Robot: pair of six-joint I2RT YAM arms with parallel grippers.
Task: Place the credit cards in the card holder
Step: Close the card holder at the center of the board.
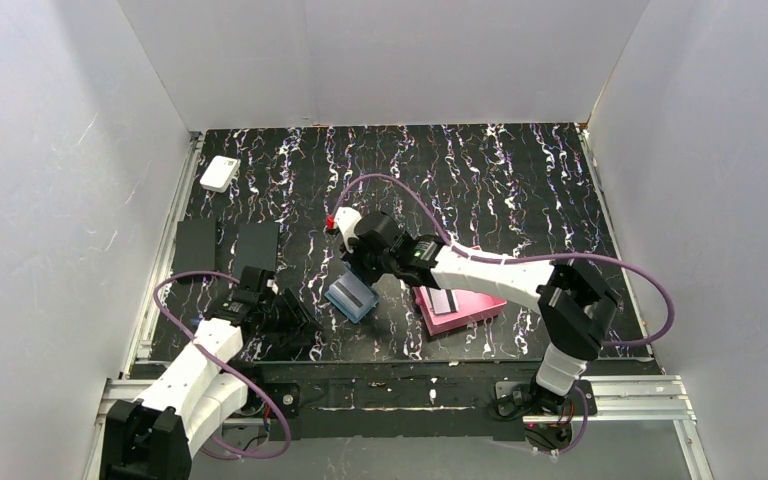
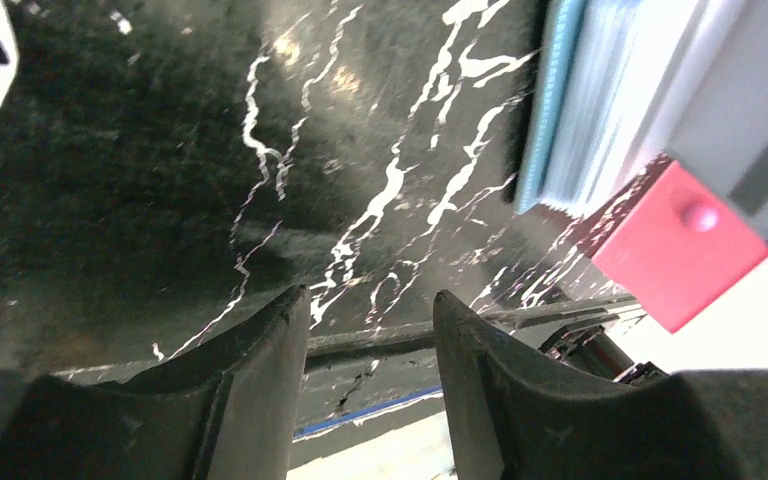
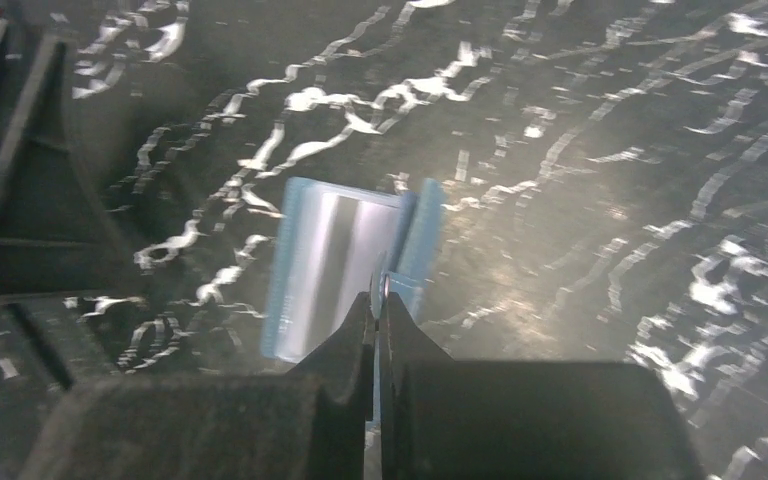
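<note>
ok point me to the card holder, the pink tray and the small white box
card holder (image 1: 352, 298): top view, its blue upper face
pink tray (image 1: 482, 304): top view, bare right-hand part
small white box (image 1: 220, 173): top view, middle of its top

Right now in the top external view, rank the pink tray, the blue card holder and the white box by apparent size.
1. pink tray, partly hidden
2. card holder
3. white box, which looks only slightly smaller than the holder. It lies farther back, so that pair is unsure.

card holder (image 2: 550, 100) cut off by the edge (left wrist view), pink tray (image 1: 478, 306) partly under right arm (image 1: 490, 270)
</note>
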